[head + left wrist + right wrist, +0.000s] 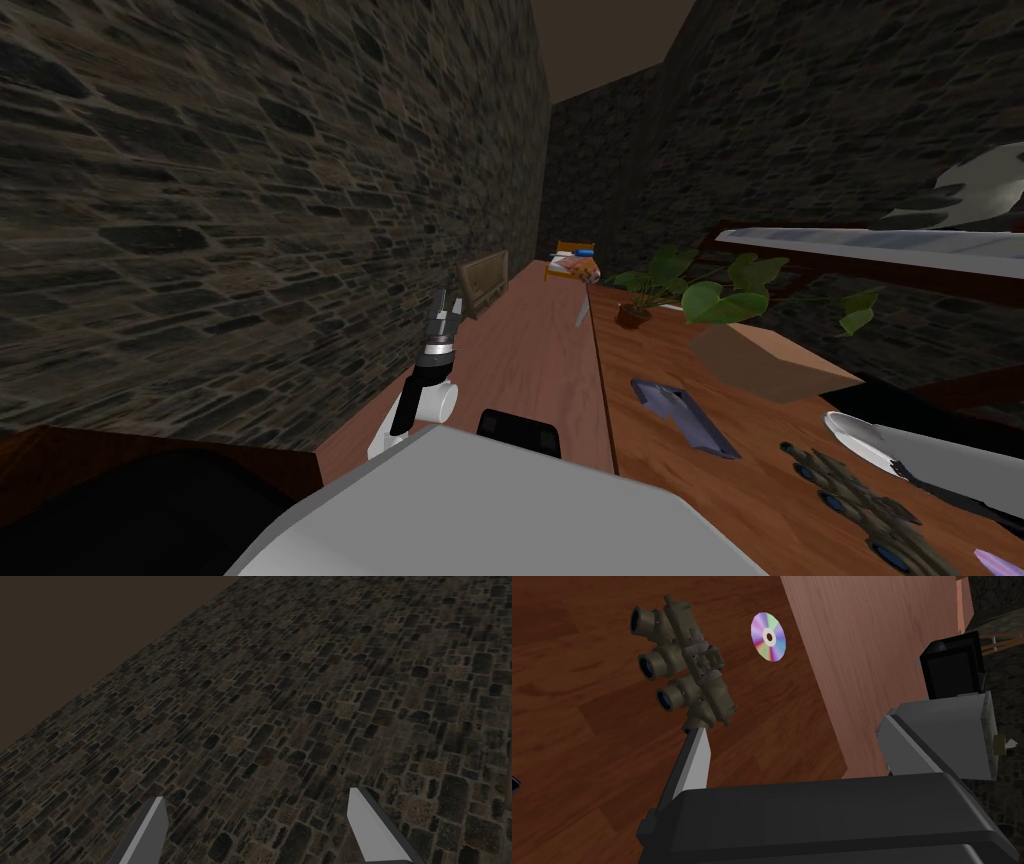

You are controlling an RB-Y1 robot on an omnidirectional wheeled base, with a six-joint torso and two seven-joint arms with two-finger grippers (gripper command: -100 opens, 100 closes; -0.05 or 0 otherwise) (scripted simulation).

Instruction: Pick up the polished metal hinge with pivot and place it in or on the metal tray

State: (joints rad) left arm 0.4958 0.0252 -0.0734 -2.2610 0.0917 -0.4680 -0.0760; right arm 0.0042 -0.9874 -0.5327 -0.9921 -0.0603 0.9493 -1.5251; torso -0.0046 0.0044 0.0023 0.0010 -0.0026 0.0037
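Observation:
A flat bluish-grey metal hinge (686, 416) lies on the dark wooden table (680, 500), to the right of the seam with a lighter wooden table (540, 350). My left gripper (444, 308) is raised over the lighter table's left side, well left of the hinge. It faces the stone wall with its fingers open and nothing between them (257, 816). My right arm (930, 462) hangs over the dark table at the right. Its gripper body (822, 821) is above olive night-vision goggles (682, 671). I cannot tell which thing is the tray.
A disc (768, 637) lies beside the goggles (862, 508). A cardboard box (768, 362) and a potted plant (640, 298) stand behind the hinge. An old radio (484, 282) sits by the stone wall (250, 220). A thin grey piece (581, 310) stands at the seam.

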